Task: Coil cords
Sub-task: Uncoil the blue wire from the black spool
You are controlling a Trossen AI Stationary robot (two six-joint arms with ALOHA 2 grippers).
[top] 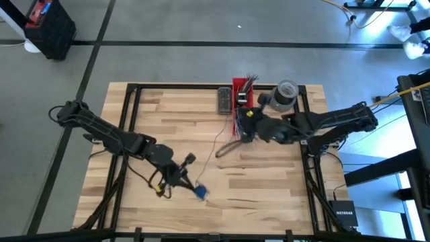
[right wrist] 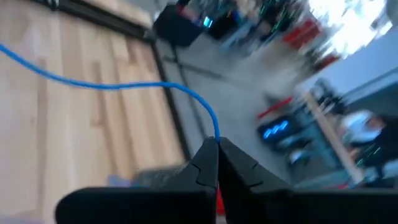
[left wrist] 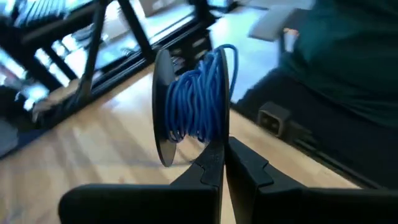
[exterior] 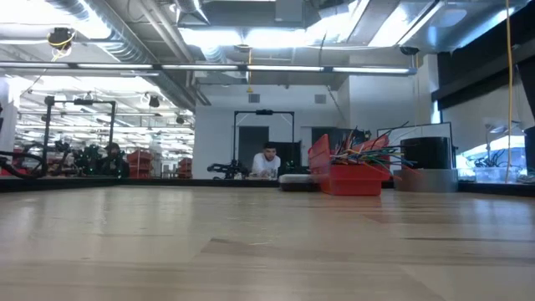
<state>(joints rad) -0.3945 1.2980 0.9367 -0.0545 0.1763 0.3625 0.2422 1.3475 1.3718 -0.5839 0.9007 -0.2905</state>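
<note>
Left gripper (left wrist: pixel 224 163): jaws closed on the rim of a flat black spool (left wrist: pixel 166 106) wound with thin blue cord (left wrist: pixel 198 99); spool stands on edge, coil bulging past its rim. In the high view this gripper (top: pixel 190 183) sits toward the near edge of the light wooden plank table (top: pixel 269 188), well apart from the red bin, the blue coil (top: pixel 200 192) just beside it.

Right gripper (right wrist: pixel 217 149): jaws pinched on a single thin blue cord (right wrist: pixel 112 86) that arcs away across the table planks. In the high view it (top: pixel 247 129) hovers just in front of the red plastic bin (top: pixel 240 94).

Bin contents: bunch of short multicoloured wire ends (exterior: pixel 368 152). A grey tape roll (top: pixel 286 94) stands just beside the bin; a dark flat rectangular device (top: pixel 224 100) lies on its other side. The thin blue cord runs from the spool to the right gripper above the table.

Background, low view: a seated person (exterior: pixel 267 161).
</note>
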